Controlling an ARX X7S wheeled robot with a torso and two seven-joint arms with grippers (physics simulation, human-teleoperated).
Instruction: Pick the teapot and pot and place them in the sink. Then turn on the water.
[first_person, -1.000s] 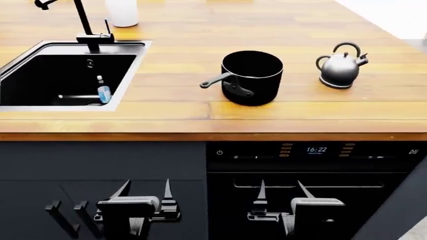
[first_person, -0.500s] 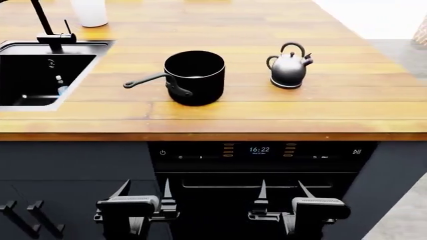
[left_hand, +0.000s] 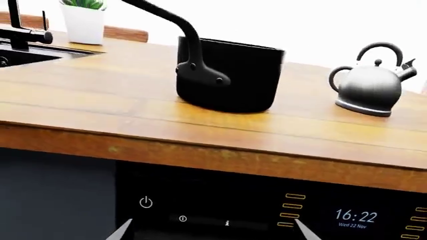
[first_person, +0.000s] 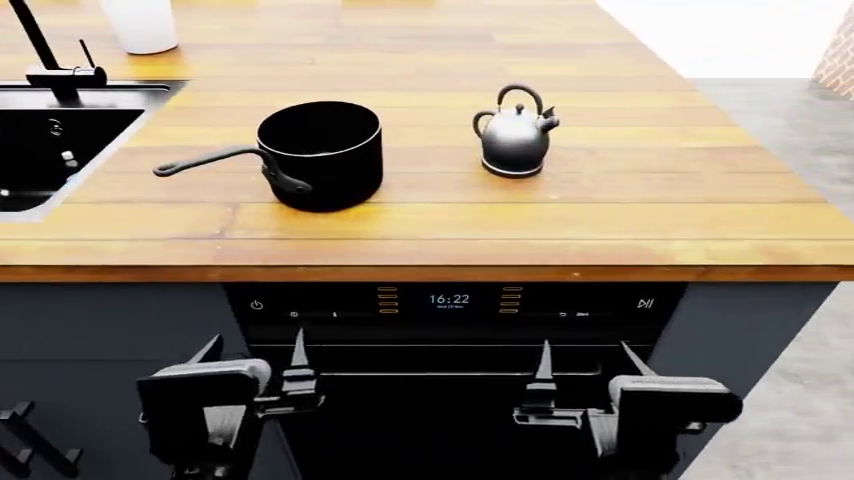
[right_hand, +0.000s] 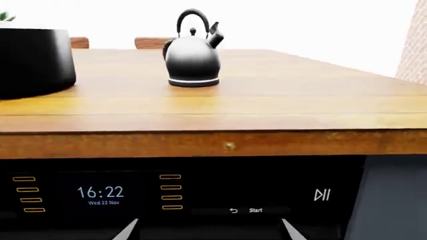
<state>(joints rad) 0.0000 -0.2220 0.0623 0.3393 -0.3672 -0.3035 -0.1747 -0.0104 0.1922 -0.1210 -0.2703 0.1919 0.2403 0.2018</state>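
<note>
Nothing is done: the wide black saucepan (first_person: 320, 155) and shiny grey metal kettle (first_person: 515, 134) stand mid-worktop (both empty grippers gape below its front edge).

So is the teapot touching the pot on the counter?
Apart. The head view shows bare wooden counter between the pot and the teapot, and the left wrist view shows the same gap.

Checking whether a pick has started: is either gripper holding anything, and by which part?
Nothing is held. The left gripper and right gripper hang open below the counter; the pot and teapot stand untouched on top.
</note>
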